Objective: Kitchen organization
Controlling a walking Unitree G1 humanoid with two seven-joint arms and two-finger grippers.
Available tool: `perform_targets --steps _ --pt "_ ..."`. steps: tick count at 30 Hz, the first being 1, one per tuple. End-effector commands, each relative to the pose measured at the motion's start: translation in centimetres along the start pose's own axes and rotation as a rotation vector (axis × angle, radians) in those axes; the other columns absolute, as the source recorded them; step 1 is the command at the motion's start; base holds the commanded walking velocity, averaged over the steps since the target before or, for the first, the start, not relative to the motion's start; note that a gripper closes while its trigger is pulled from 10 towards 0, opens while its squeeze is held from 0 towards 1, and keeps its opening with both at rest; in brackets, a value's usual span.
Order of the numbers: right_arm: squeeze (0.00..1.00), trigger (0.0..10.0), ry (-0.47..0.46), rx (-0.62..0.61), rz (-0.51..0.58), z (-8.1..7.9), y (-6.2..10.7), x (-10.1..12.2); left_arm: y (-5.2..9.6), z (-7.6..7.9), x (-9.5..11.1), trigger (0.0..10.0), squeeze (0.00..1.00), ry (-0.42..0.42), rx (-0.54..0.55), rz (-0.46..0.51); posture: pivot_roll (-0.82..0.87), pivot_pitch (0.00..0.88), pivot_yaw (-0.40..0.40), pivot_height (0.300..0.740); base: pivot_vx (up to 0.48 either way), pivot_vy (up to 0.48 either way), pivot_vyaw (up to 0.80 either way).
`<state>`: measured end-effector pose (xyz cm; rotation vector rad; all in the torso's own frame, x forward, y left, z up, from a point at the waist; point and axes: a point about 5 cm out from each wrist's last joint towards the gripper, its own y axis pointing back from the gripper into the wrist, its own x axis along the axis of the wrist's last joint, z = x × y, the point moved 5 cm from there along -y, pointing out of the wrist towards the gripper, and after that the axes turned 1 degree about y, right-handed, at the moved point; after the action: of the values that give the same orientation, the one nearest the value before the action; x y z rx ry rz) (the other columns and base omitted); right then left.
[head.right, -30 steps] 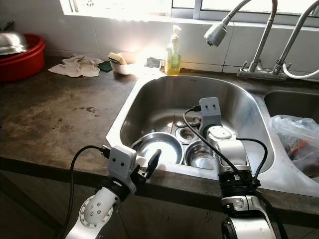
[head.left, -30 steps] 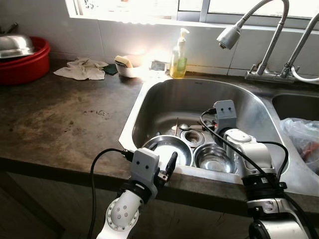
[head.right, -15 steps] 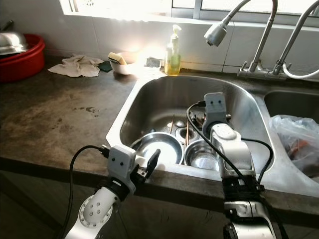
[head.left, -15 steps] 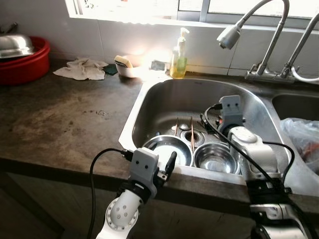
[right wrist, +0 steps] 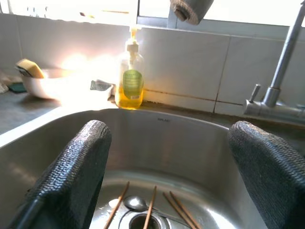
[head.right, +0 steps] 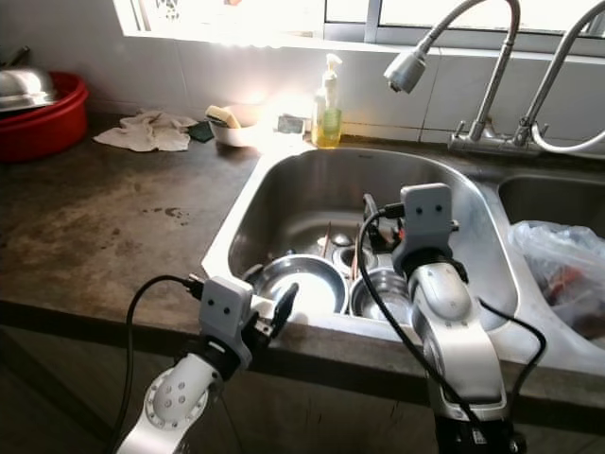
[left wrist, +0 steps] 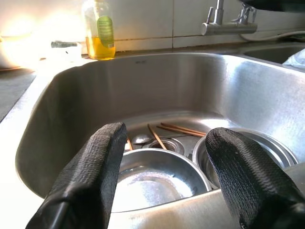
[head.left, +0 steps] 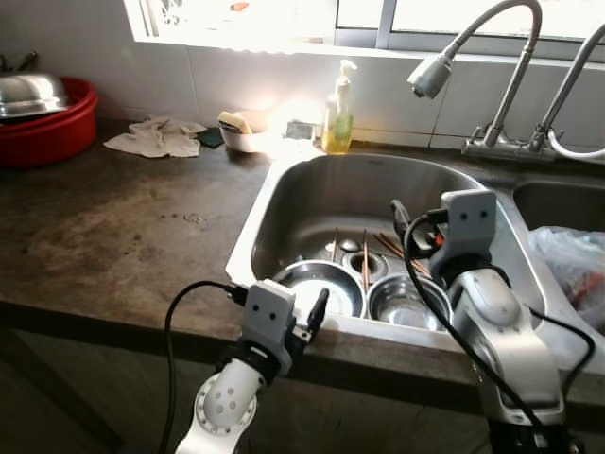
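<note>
Two steel bowls lie side by side at the front of the sink (head.left: 284, 189): a wider one (head.left: 321, 284) on the left and a deeper one (head.left: 402, 298) on the right. Behind them, several wooden chopsticks (head.left: 364, 260) and a spoon (left wrist: 142, 139) lie around the drain. My right gripper (right wrist: 170, 131) hangs open and empty above the sink's middle, over the chopsticks. My left gripper (left wrist: 167, 136) stands open and empty at the sink's front rim, just in front of the wider bowl.
A yellow soap bottle (head.left: 338, 109) and a white dish with a sponge (head.left: 241, 132) stand behind the sink. A spray faucet (head.left: 430, 74) hangs over the basin. On the dark counter are a crumpled cloth (head.left: 156, 135) and a red basin (head.left: 38, 118). A plastic bag (head.left: 572, 265) lies at right.
My right gripper has risen from about counter height to above the basin, and more chopsticks now show around the drain. The left arm has barely moved.
</note>
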<state>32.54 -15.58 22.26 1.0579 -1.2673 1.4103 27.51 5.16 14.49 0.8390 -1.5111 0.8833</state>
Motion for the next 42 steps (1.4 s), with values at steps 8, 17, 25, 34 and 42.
perform_targets --steps 8,17,25,34,42 --pt "0.0 10.0 0.03 -0.011 0.036 -0.3 3.2 0.2 0.1 -0.2 0.4 10.0 0.0 0.03 0.029 0.021 0.1 0.0 -0.033 0.74 0.0 0.0 0.0" --pt "0.0 10.0 -0.01 -0.015 0.018 -1.2 4.2 -0.4 0.1 -0.9 0.7 10.0 0.0 0.029 0.059 0.028 0.09 0.0 -0.027 0.74 0.0 0.0 0.0" --pt "0.0 10.0 -0.003 -0.001 0.04 -1.7 3.6 -0.2 0.1 -1.3 0.6 10.0 0.0 0.019 0.068 0.023 0.11 0.0 -0.032 0.74 0.0 0.052 0.19" --pt "0.0 10.0 -0.018 -0.005 0.041 -1.8 2.9 -0.1 0.3 -0.6 0.4 10.0 0.0 0.02 0.048 0.017 0.11 0.0 -0.032 0.74 0.0 0.338 0.8" --pt "0.0 10.0 -0.03 -0.01 0.05 -1.9 2.4 0.2 0.2 -0.7 0.4 10.0 0.0 0.017 0.046 0.01 0.12 0.0 -0.029 0.74 0.0 0.16 0.8"
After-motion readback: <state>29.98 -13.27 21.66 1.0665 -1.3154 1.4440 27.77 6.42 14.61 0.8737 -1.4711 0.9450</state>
